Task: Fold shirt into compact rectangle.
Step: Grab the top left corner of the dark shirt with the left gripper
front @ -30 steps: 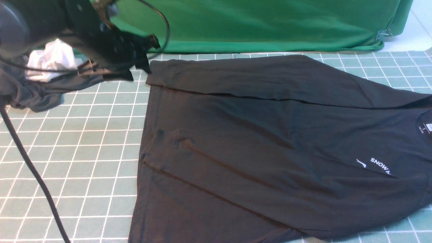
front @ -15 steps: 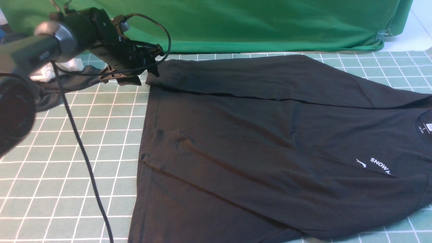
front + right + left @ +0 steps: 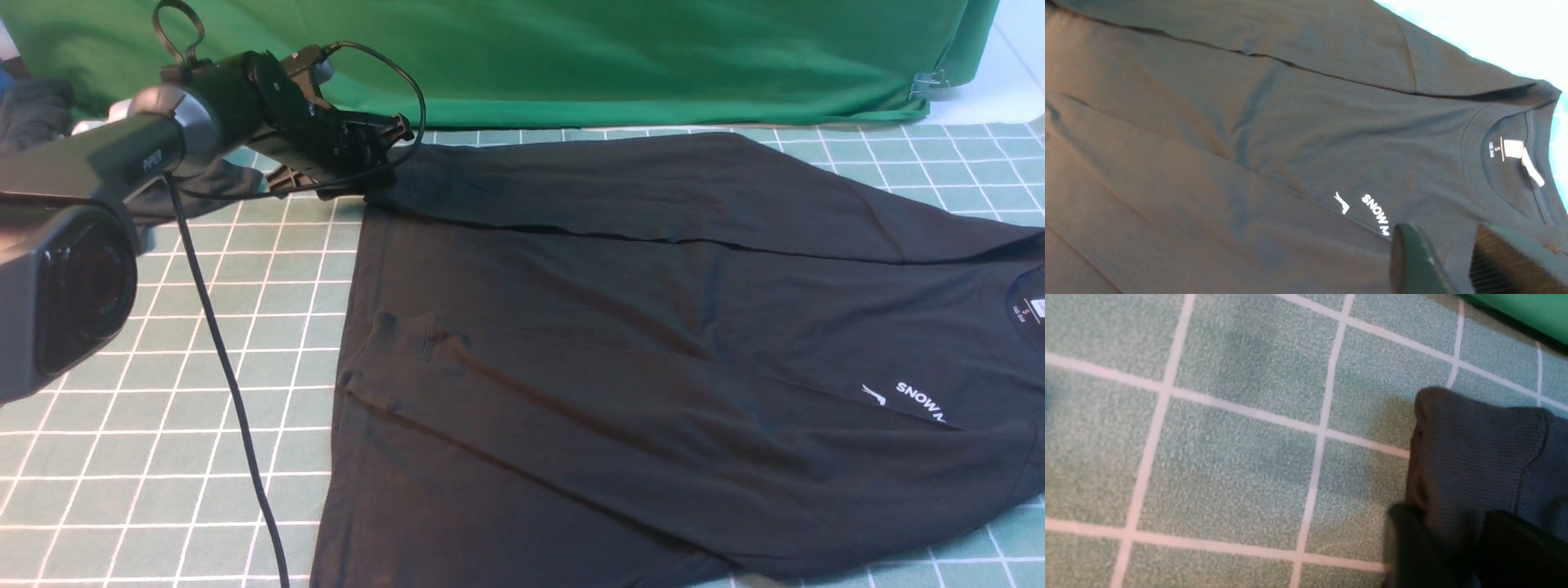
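The black shirt point(image 3: 653, 343) lies spread flat on the green grid mat point(image 3: 163, 408), collar to the right, with the white "SNOW" print point(image 3: 918, 400) near the right edge. One sleeve is folded across the shirt's far side. My left gripper point(image 3: 384, 159) is at that sleeve's left end. In the left wrist view the ribbed cuff point(image 3: 1474, 449) fills the gap of the left gripper point(image 3: 1453, 514), which is still closing on it. My right gripper point(image 3: 1443, 237) hovers open over the chest of the shirt point(image 3: 1249, 143), between the print point(image 3: 1376, 214) and the neck label point(image 3: 1513, 149). It shows in no other view.
A green backdrop cloth point(image 3: 653, 57) hangs along the mat's far edge, with a metal clip point(image 3: 927, 86) at its right. A dark grey cloth point(image 3: 212, 175) lies bunched behind the left arm point(image 3: 73, 278). A black cable point(image 3: 229, 367) trails down across the mat.
The left arm has swung right and down to the folded sleeve's end, and its jaws have narrowed onto the cuff. The shirt has not moved.
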Controlling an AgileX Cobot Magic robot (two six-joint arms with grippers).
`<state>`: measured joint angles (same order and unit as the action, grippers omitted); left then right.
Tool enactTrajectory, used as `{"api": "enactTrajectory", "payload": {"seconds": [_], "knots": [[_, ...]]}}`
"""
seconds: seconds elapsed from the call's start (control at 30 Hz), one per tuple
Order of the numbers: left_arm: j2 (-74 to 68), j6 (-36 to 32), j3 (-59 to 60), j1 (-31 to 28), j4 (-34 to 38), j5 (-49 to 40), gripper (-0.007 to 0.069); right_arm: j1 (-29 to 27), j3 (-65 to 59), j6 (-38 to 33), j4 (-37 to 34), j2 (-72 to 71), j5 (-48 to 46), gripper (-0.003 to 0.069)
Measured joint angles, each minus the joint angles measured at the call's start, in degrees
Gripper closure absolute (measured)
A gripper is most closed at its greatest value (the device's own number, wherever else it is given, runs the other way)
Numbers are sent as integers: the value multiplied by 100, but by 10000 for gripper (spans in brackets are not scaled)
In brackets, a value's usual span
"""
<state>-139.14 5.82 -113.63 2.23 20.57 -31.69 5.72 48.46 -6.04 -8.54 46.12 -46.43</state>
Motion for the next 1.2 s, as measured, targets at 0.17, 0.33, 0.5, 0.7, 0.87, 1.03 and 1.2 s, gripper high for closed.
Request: {"api": "enactTrajectory", "payload": {"seconds": [0.17,0.33,0.5,0.7,0.87,1.03,1.2], "knots": [[11,-144,-78,3,-129,41,601,0,0,0,0,0,83,441],[23,-156,-251,7,-160,-19,603,0,0,0,0,0,83,441],[44,-156,-323,7,-160,-124,603,0,0,0,0,0,83,435],[54,-156,-323,7,-160,-173,601,0,0,0,0,0,83,425],[54,-90,-326,7,-160,-449,575,0,0,0,0,0,83,423],[-32,87,-332,7,-162,-724,507,0,0,0,0,0,83,422],[-49,135,-337,7,-162,-909,475,0,0,0,0,0,83,421]]}}
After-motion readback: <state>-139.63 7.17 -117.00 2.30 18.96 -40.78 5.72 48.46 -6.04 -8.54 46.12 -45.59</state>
